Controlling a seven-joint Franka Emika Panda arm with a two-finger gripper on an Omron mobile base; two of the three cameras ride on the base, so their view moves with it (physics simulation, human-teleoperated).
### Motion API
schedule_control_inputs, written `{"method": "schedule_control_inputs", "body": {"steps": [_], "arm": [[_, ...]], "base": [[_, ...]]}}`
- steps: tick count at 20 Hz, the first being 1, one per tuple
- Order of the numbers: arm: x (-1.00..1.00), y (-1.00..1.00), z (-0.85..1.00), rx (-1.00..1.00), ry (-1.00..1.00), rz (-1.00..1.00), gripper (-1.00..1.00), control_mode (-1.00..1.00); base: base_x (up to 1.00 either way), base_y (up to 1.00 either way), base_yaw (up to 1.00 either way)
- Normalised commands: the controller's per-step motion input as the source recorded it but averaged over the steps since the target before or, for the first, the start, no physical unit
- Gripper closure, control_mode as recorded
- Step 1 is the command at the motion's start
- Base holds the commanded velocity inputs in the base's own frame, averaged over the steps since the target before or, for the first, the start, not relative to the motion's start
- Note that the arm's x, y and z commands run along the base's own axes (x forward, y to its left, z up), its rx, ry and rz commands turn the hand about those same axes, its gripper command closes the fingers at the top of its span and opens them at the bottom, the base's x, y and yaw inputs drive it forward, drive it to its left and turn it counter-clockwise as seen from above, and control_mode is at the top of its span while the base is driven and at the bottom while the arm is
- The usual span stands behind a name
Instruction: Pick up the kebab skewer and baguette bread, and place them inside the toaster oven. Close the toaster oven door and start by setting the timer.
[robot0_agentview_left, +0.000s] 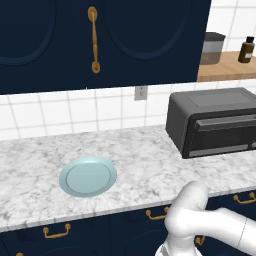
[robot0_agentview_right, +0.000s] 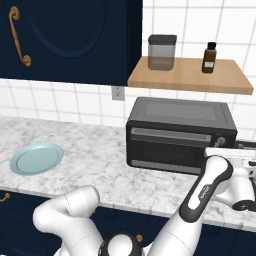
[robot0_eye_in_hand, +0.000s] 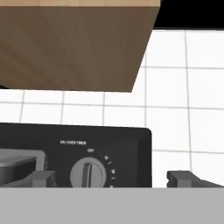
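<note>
The dark grey toaster oven (robot0_agentview_left: 215, 120) (robot0_agentview_right: 180, 135) stands on the marble counter with its door (robot0_agentview_right: 170, 147) shut and the bar handle (robot0_agentview_right: 172, 134) along the door's top. In the hand view my gripper (robot0_eye_in_hand: 113, 178) is open and faces the oven's right control panel. The timer knob (robot0_eye_in_hand: 89, 173) lies between the fingertips (robot0_eye_in_hand: 41, 178), nearer the left one, and I cannot tell whether they touch it. My arm's wrist (robot0_agentview_right: 220, 175) hovers in front of the oven's right end. The kebab skewer and baguette bread are out of view.
A pale blue plate (robot0_agentview_left: 88, 176) (robot0_agentview_right: 37, 158) lies bare on the counter left of the oven. Above the oven a wooden shelf (robot0_agentview_right: 190, 75) carries a jar (robot0_agentview_right: 161, 51) and a brown bottle (robot0_agentview_right: 210, 57). Navy wall cabinets (robot0_agentview_left: 100, 40) hang over the counter.
</note>
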Motion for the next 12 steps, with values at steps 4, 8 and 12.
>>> {"method": "schedule_control_inputs", "body": {"steps": [4, 8, 12], "arm": [[0.0, 0.05, 0.0, 0.0, 0.0, 0.0, -1.0, -1.0], [0.06, 0.0, 0.0, 0.0, 0.0, 0.0, -1.0, -1.0], [0.03, 0.04, 0.0, 0.0, 0.0, 0.0, -1.0, -1.0]], "base": [[0.0, 0.0, 0.0], [0.0, 0.0, 0.0], [0.0, 0.0, 0.0]]}}
